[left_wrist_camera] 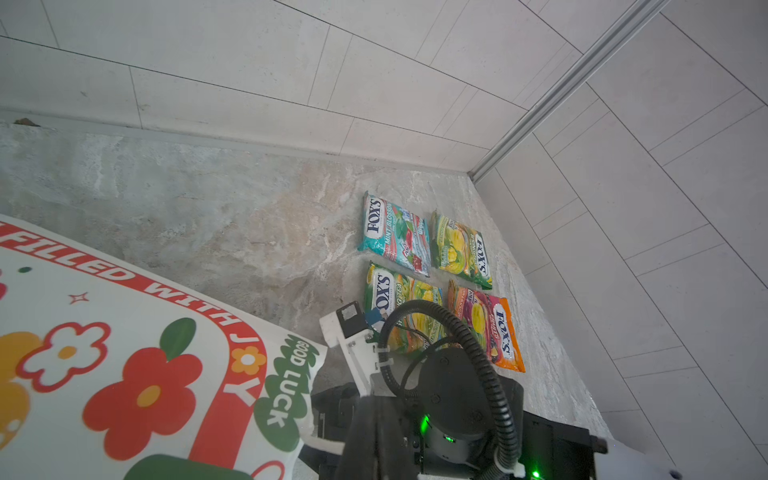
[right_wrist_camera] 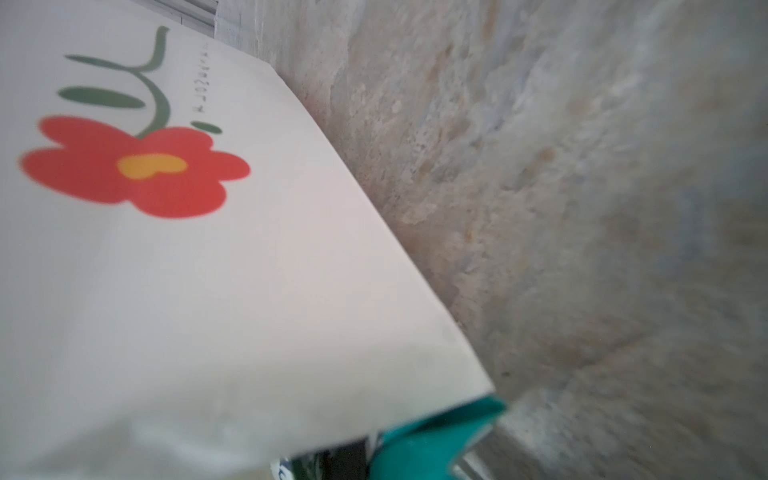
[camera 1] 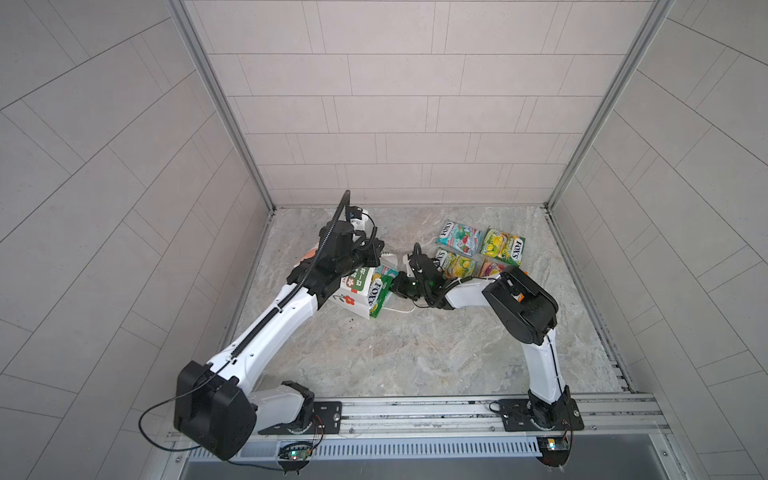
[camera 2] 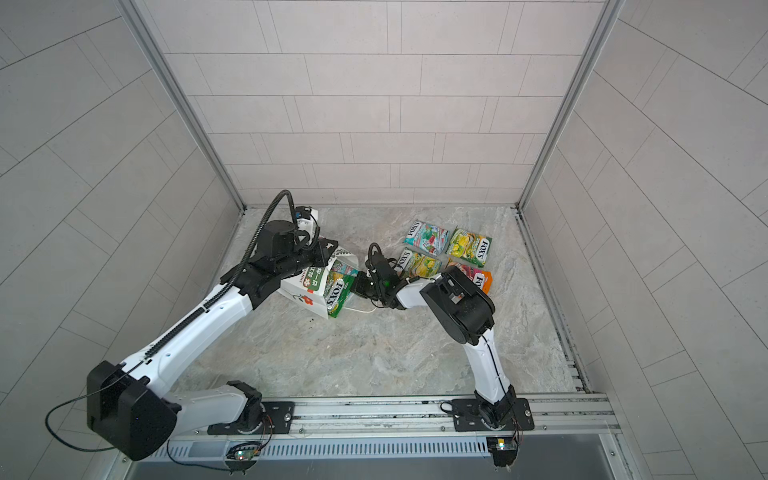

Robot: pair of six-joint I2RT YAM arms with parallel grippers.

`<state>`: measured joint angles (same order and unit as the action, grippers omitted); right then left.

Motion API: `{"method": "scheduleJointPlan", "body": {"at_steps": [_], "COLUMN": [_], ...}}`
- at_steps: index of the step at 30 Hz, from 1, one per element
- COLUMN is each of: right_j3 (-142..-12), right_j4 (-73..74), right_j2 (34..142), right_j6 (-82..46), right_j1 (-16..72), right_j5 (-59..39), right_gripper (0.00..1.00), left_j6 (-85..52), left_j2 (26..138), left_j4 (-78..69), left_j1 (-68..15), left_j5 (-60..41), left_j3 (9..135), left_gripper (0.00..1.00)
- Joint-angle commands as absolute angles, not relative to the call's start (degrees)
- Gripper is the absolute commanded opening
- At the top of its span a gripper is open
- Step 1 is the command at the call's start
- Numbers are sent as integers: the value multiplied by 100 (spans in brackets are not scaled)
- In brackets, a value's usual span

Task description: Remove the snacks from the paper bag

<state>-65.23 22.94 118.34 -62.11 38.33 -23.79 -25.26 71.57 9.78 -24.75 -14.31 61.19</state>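
Note:
The white paper bag (camera 1: pixel 353 293) lies on its side left of the middle in both top views, its mouth facing right. My left gripper (camera 1: pixel 376 251) is shut on the bag's upper rim; its dark fingers (left_wrist_camera: pixel 374 440) show beside the flowered bag (left_wrist_camera: pixel 124 353). A green snack packet (camera 1: pixel 379 296) and a teal one (camera 1: pixel 388 272) stick out of the mouth. My right gripper (camera 1: pixel 395 286) is shut at the mouth on a snack packet, whose teal edge (right_wrist_camera: pixel 436 440) shows under the bag's side (right_wrist_camera: pixel 208 270). The jaws themselves are hidden.
Several snack packets lie flat at the back right: teal-red (camera 1: pixel 460 237), green-yellow (camera 1: pixel 503 246), green-yellow (camera 1: pixel 455 264), and red-yellow (camera 1: pixel 490 268) partly under my right arm. A white cord handle (camera 1: pixel 399 309) trails on the stone table (camera 1: pixel 415 353). Tiled walls close three sides.

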Motion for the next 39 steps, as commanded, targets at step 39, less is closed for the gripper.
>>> {"method": "scheduleJointPlan", "body": {"at_steps": [39], "right_j3": [-4563], "right_j4": [-2877], "right_j2": [6433], "right_j6": [-2718], "right_j1": [1709], "right_j5": [-3078], "right_gripper": [0], "left_j6": [-2505], "left_j2": [6686], "left_j4": [896], "left_j1": [-2330], "left_j5": [-413], "left_j3": [5949], "left_gripper": [0]}}
